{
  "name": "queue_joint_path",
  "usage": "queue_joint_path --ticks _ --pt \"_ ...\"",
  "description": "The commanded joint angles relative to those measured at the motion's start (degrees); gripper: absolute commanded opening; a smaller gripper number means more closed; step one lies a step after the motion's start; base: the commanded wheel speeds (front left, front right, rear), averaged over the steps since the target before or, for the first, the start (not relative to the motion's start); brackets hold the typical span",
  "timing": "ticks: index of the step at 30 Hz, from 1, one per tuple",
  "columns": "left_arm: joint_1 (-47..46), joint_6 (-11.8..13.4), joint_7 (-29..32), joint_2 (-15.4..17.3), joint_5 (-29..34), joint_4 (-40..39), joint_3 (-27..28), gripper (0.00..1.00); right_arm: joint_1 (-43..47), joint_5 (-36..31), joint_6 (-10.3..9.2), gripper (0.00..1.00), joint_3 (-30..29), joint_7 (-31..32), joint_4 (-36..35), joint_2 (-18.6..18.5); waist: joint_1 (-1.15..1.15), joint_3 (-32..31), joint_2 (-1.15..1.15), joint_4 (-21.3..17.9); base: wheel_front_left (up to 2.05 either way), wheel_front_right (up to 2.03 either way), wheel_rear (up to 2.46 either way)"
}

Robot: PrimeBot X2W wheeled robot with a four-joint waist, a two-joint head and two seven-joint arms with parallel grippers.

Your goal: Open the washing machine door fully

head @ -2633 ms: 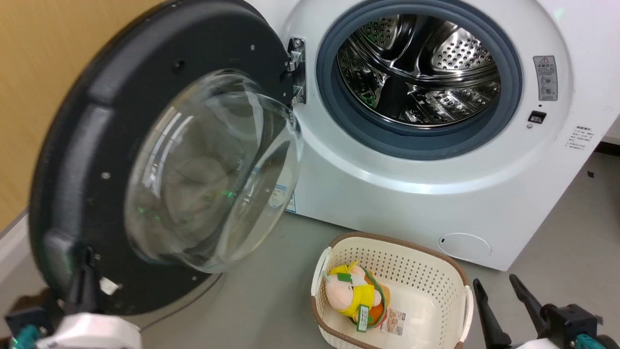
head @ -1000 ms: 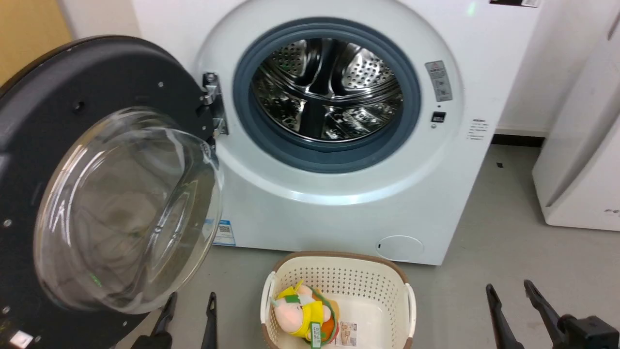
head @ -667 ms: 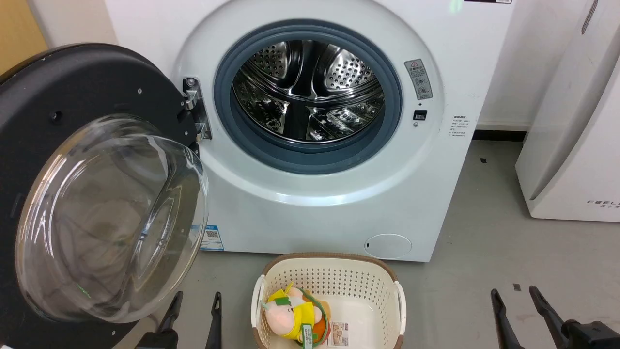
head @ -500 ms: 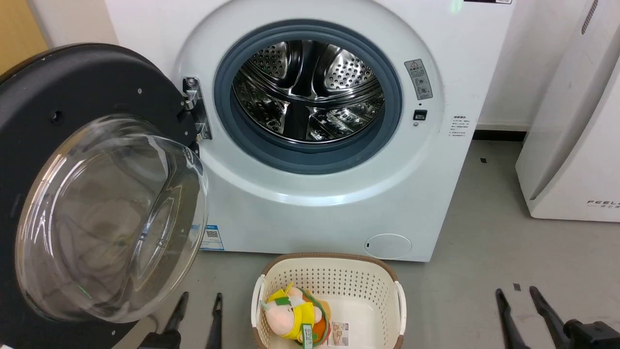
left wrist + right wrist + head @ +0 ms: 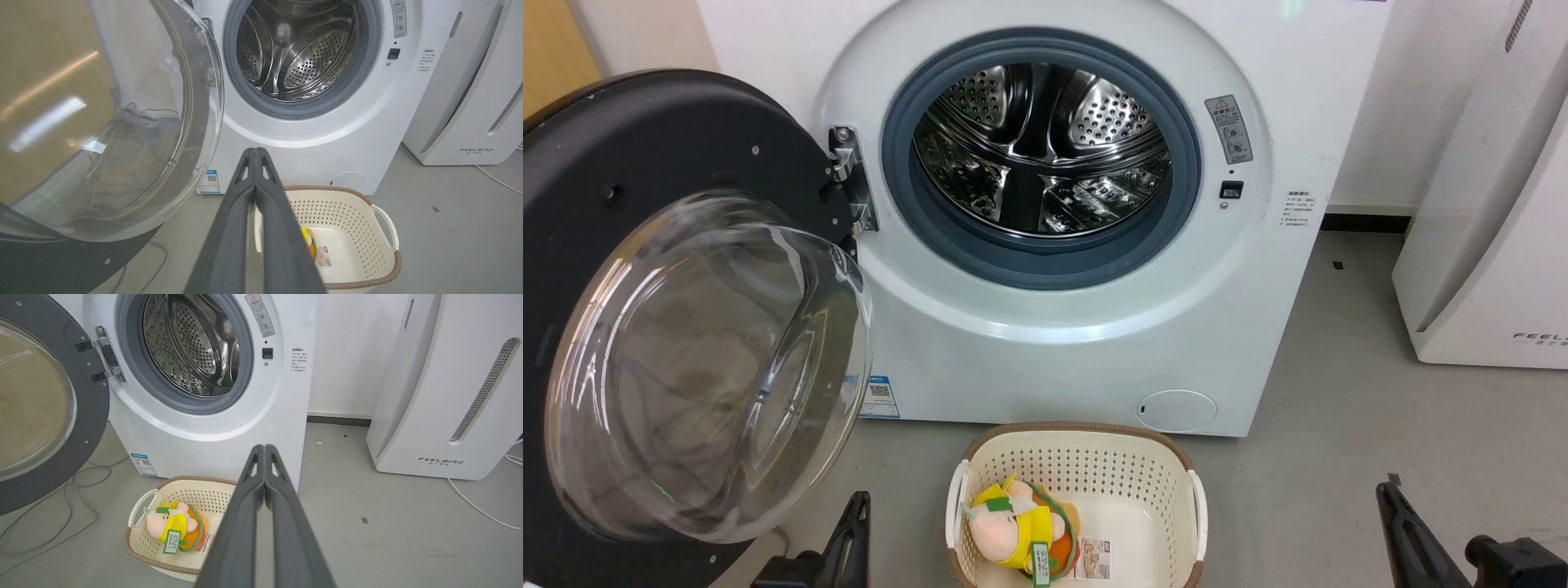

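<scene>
Both pincers, parted half a second ago, are now clenched on nothing: left pincer [image 5: 255,153], right pincer [image 5: 264,448]. The washing machine door [image 5: 686,327] stands swung wide at 9 o'clock of the washing machine [image 5: 1062,351]; task appears complete.

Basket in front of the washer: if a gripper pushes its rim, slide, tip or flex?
Probably slides: the basket looks like thin perforated plastic holding little beyond a plush toy, so likely light, and the floor looks smooth. The holed walls may flex slightly under a point push. Tipping seems unlikely, since it sits wide and low.
</scene>
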Motion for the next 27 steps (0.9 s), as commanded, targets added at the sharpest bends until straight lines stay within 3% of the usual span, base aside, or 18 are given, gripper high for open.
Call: queue_joint_path --ticks 1,27 --pt "-0.9 -0.3 0.2 -0.3 0.6 -0.3 0.3 0.00 -1.0 -0.4 0.00 0.00 0.1 0.0 0.3 0.0 0.00 0.0 0.00 0.0 0.00 0.00 0.00" --pt "-2.6 -2.2 2.6 -2.1 3.3 -1.0 3.1 0.00 -3.7 -1.6 0.01 0.00 0.9 0.2 1.6 0.0 0.00 1.0 0.00 -0.8 0.00 0.00 0.00"
